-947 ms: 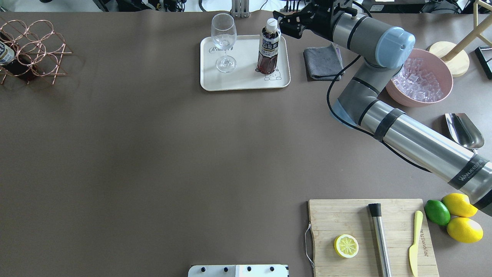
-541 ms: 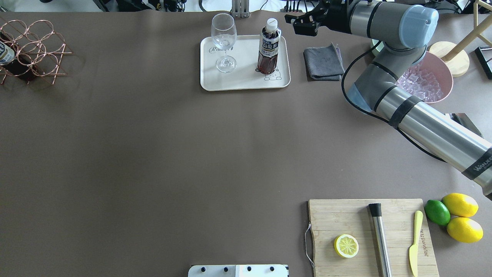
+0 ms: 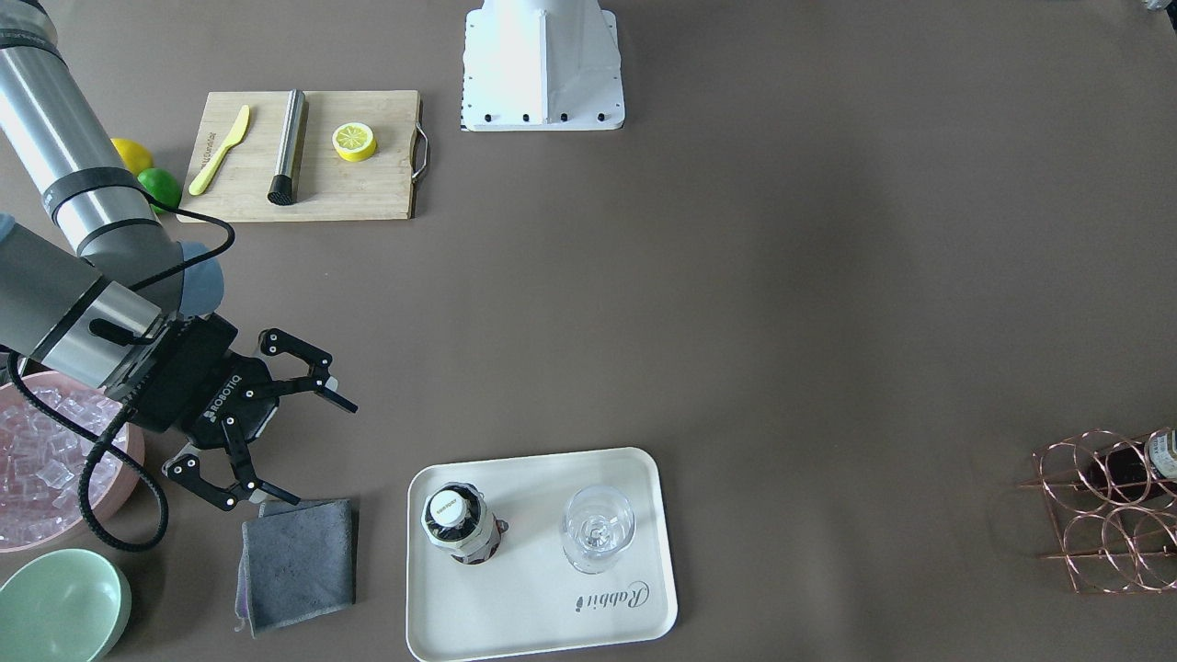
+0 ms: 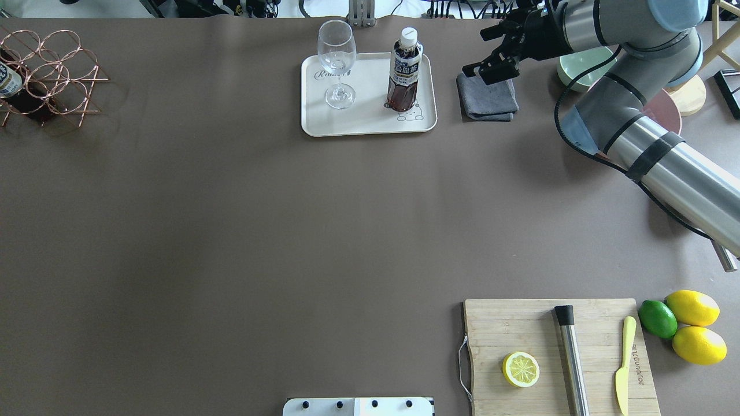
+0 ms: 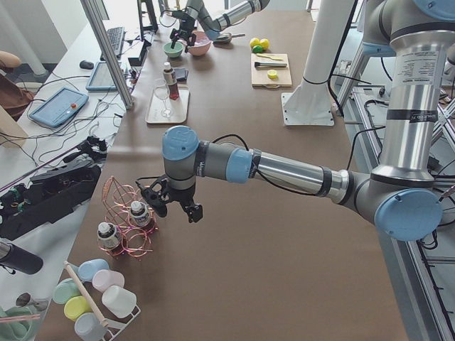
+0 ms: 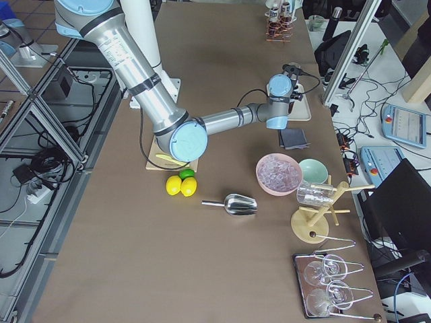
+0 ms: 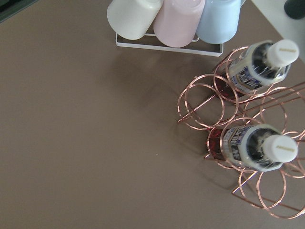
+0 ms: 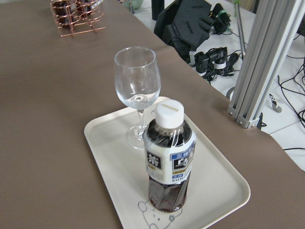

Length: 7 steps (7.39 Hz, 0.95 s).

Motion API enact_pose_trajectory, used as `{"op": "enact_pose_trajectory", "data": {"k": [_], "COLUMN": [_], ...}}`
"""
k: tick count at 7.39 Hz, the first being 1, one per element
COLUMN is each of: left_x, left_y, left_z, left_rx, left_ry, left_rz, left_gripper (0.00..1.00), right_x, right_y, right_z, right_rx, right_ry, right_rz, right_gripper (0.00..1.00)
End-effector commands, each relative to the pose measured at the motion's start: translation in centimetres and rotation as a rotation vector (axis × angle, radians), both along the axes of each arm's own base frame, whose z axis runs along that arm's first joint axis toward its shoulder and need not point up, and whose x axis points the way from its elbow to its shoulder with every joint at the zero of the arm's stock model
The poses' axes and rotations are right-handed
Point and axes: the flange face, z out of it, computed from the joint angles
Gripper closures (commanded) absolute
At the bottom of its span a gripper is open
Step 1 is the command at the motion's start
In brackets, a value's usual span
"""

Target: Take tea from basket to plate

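Note:
One tea bottle (image 4: 404, 72) with a white cap stands upright on the cream plate (image 4: 370, 124), next to the bear drawing; it also shows in the right wrist view (image 8: 169, 162) and the front view (image 3: 455, 522). My right gripper (image 4: 483, 53) is open and empty, to the right of the plate, above a grey cloth (image 4: 487, 97); the front view (image 3: 317, 455) shows its jaws spread. The copper basket (image 4: 52, 75) stands at the far left with two more tea bottles (image 7: 252, 145) in it. My left gripper (image 5: 174, 206) hovers beside the basket (image 5: 124, 213); it is open.
A wine glass (image 4: 336, 63) stands on the plate left of the bottle. A pink bowl of ice (image 3: 46, 460) and a mint bowl (image 3: 60, 607) lie behind the right arm. A cutting board (image 4: 558, 352) with lemon, muddler and knife lies near right. Pastel cups (image 7: 171, 21) sit beside the basket.
My right gripper has drawn away from the tea bottle to the right, open, and now hangs over the grey cloth. The bottle stays upright on the plate.

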Motion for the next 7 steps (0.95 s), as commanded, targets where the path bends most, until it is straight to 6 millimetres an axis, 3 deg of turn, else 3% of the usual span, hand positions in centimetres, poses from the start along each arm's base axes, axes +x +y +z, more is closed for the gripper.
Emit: {"op": "enact_pose_trajectory", "data": {"k": [1, 2, 3, 5, 6, 7], "left_x": [-0.9, -1.2, -2.2, -1.7, -1.6, -1.6], "left_y": [2.5, 4.9, 6.7, 7.2, 7.5, 7.6], "left_z": [2.3, 4.4, 5.7, 6.7, 6.8, 6.7], "left_rx": [0.186, 0.251, 0.25, 0.311, 0.399, 0.469], "left_ry": [-0.024, -0.033, -0.033, -0.049, -0.065, -0.078], "left_rz": [0.225, 0.327, 0.317, 0.4, 0.496, 0.569], "left_gripper": [0.02, 0.02, 0.02, 0.02, 0.02, 0.02], "right_x": [3.1, 4.1, 5.6, 8.0, 10.1, 13.5], "right_y": [5.6, 7.6, 9.7, 13.3, 14.4, 16.9], "right_z": [3.0, 3.5, 4.9, 9.5, 13.3, 18.2], "right_rx": [0.193, 0.165, 0.063, -0.105, -0.207, -0.307], "right_ry": [0.202, 0.237, 0.262, 0.322, 0.354, 0.377], "right_rz": [-0.259, -0.341, -0.392, -0.405, -0.399, -0.373], "right_gripper": [0.01, 0.01, 0.01, 0.01, 0.01, 0.01]}}
